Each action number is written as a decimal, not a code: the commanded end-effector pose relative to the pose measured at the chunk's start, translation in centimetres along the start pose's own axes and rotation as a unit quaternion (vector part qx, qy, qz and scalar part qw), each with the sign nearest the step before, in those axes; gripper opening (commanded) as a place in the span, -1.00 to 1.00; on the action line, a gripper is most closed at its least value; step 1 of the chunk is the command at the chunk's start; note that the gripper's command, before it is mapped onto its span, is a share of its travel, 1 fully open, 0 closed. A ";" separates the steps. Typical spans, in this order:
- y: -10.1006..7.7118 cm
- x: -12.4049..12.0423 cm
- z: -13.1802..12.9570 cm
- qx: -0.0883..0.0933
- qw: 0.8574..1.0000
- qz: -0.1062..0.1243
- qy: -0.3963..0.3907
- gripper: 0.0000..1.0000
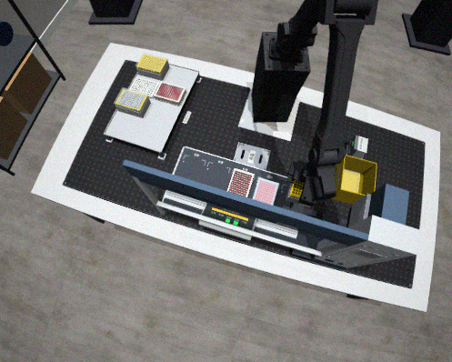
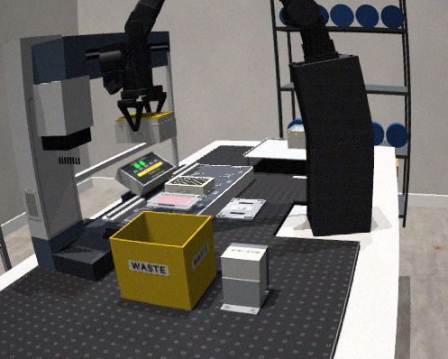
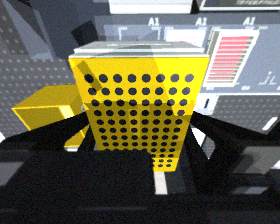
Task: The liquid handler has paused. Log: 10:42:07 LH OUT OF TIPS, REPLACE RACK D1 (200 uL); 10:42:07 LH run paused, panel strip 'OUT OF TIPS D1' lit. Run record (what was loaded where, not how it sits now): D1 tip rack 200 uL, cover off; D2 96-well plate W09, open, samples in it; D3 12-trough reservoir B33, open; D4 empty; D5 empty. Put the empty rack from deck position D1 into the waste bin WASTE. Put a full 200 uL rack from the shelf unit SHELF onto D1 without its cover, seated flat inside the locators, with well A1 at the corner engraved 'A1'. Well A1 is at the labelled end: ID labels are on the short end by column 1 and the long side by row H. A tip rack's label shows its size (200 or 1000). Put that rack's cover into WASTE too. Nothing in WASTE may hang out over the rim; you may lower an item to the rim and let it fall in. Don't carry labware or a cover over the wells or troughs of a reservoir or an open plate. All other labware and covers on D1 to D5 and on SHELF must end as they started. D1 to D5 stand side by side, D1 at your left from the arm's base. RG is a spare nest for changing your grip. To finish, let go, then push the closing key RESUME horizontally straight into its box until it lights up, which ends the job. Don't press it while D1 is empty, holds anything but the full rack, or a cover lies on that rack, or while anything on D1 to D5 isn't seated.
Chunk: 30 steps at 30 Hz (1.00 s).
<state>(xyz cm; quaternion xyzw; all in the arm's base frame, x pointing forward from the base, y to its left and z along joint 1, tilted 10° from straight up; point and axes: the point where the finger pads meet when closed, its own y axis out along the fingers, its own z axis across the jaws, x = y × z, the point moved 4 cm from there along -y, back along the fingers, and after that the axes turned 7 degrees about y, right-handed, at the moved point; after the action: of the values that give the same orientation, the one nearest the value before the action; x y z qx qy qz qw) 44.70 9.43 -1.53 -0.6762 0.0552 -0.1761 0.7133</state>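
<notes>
My gripper (image 1: 308, 188) (image 2: 140, 114) (image 3: 139, 111) is shut on the empty tip rack (image 1: 296, 188) (image 2: 158, 128) (image 3: 141, 107). The rack has a yellow top full of empty holes and a grey base. I hold it level, high above the deck beside the liquid handler's tower. The yellow WASTE bin (image 1: 348, 160) (image 2: 165, 257) (image 3: 41, 112) stands open just beside and below the rack. On the deck, the pink 96-well plate (image 1: 265, 191) (image 2: 174, 199) (image 3: 186, 37) and the reservoir (image 1: 240, 183) (image 2: 189, 182) (image 3: 231, 57) sit side by side.
The shelf platform (image 1: 144, 127) carries two yellow-topped racks (image 1: 152, 64) (image 1: 131, 100) and two other plates. The spare nest (image 1: 252, 155) (image 2: 242, 210), a grey key box (image 1: 361, 145) (image 2: 244, 275) and the black column (image 1: 280, 86) (image 2: 341, 149) stand nearby. The handler's gantry (image 1: 239, 200) spans the deck.
</notes>
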 end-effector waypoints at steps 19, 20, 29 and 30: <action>-0.8 -4.7 0.1 0.007 1.000 -0.014 0.001 -1.00; -0.8 -4.7 0.1 0.007 1.000 -0.014 0.001 -1.00; -0.7 -8.7 -0.5 0.008 1.000 -0.013 0.001 -1.00; -0.7 -9.2 -0.6 0.008 1.000 -0.013 0.001 -1.00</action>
<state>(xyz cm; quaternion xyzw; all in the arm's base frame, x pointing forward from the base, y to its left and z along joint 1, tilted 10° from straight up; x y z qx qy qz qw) 36.25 10.95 -3.05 -0.6792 0.0531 -0.1695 0.7122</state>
